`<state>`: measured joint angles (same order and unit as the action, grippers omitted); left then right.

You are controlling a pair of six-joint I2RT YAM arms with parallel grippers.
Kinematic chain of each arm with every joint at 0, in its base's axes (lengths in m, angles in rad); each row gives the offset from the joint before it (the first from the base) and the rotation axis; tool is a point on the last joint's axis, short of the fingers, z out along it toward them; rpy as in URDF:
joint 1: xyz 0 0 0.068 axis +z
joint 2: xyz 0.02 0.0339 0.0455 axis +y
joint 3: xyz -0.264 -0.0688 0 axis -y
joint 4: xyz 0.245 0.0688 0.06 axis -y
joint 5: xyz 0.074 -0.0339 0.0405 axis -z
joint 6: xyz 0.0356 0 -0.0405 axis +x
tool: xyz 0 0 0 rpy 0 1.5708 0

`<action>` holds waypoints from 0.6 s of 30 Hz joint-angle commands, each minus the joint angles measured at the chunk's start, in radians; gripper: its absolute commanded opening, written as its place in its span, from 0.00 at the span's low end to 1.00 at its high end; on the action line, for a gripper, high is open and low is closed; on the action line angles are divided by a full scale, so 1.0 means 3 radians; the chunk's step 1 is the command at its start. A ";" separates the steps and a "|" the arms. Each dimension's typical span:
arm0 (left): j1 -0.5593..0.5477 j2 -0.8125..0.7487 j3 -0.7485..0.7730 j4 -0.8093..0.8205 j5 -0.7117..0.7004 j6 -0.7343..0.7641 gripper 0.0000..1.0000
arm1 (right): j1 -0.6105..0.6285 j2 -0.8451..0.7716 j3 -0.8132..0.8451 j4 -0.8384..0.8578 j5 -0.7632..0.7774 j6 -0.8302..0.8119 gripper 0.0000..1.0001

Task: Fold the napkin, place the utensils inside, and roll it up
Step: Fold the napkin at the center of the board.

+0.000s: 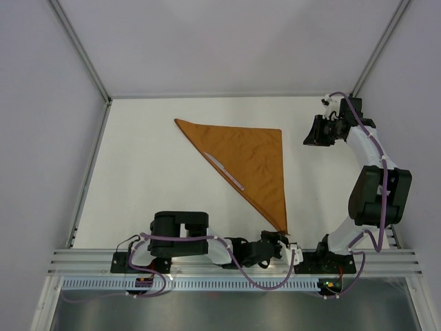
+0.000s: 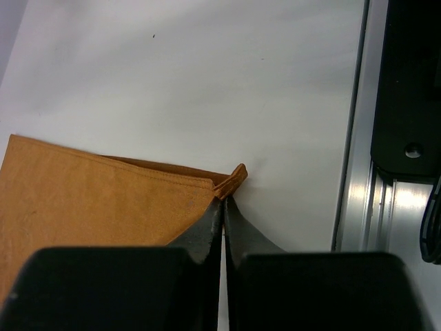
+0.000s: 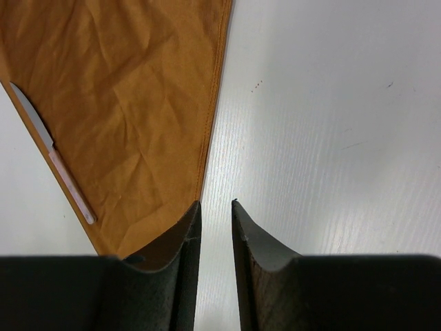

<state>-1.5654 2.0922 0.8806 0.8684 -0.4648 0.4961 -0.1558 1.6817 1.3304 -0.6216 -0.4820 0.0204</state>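
Napkin (image 1: 251, 155), folded into an orange-brown triangle, lies flat on the white desk (image 1: 151, 193), with a silvery knife (image 1: 226, 171) lying along its long diagonal edge. The left claw (image 2: 224, 198) is clenched on the cloth's near corner. The right claw (image 3: 215, 203) hangs over the desk right of the cloth, jaws slightly apart, grasping nothing

Left pincer (image 2: 222, 201) clamped tight on the napkin (image 2: 89, 200) corner mid-frame, bare white bench (image 2: 207, 76) filling the top.
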 commanded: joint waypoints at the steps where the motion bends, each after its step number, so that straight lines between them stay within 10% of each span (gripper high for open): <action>1: 0.0008 -0.0010 0.0138 0.0035 0.0092 -0.0084 0.02 | -0.0023 -0.0109 -0.0001 0.0047 -0.0045 -0.0007 0.29; 18: 0.1125 -0.1006 0.0179 -0.0665 0.0715 -0.1927 0.02 | -0.0023 -0.0094 0.0004 0.0032 -0.0045 0.0004 0.29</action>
<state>-1.3266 1.8736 0.9127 0.7071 -0.3374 0.1711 -0.1558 1.6817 1.3304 -0.6212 -0.4820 0.0204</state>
